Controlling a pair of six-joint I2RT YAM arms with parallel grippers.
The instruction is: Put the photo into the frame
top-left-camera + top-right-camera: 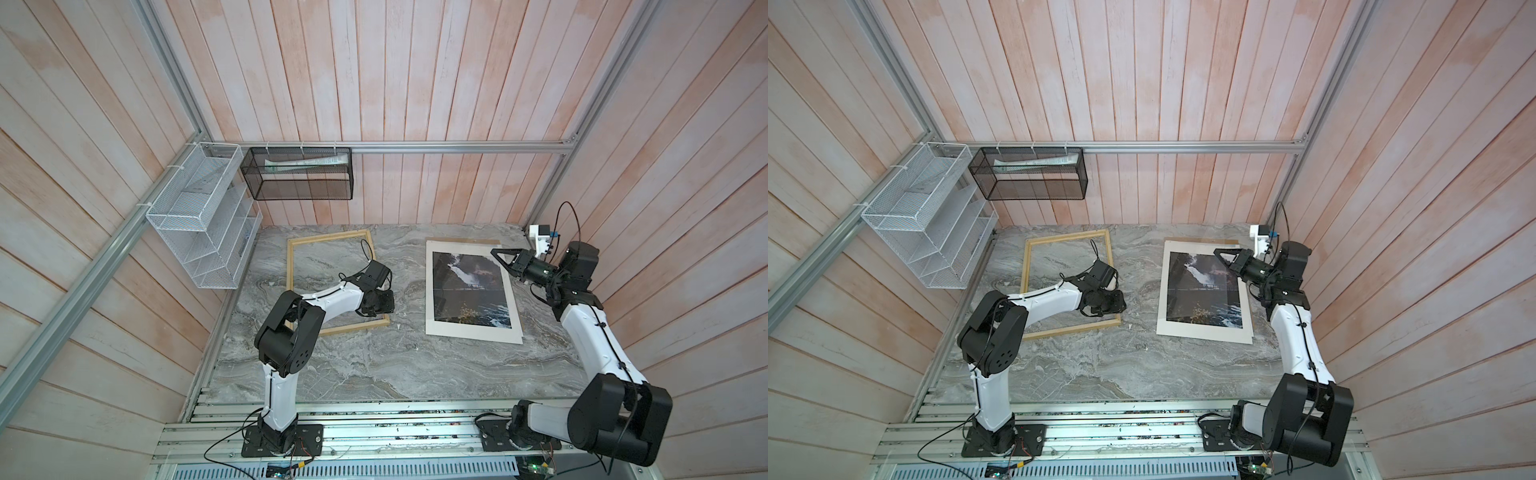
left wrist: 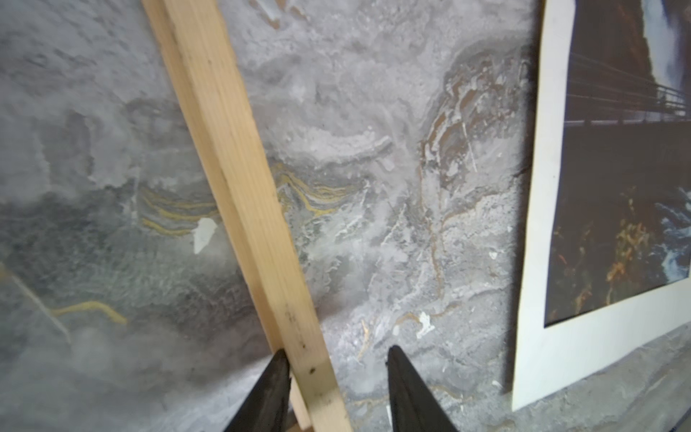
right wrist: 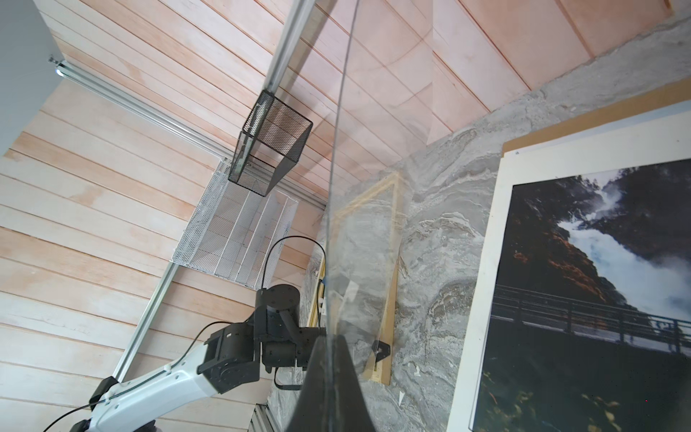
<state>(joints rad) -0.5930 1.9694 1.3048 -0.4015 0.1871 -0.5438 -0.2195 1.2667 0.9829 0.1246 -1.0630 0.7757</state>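
The frame [image 1: 293,270] of pale wood lies flat on the left of the marble table [image 1: 374,374], with no pane in it. My left gripper [image 2: 336,351] is open and straddles the frame's right rail [image 2: 232,149] by its near corner; one finger [image 2: 276,374] touches the rail. The photo [image 1: 469,291], picture side up, lies on the right over a brown backing panel [image 1: 461,241]. My right gripper [image 3: 331,336] is shut on the edge of a clear pane [image 3: 359,243], held tilted up above the photo's far right corner [image 1: 1217,252].
A white wire rack [image 1: 203,216] hangs on the left wall and a black mesh basket [image 1: 299,174] on the back wall. Plank walls close in the left, back and right sides. Small white scraps [image 2: 203,233] lie on the marble.
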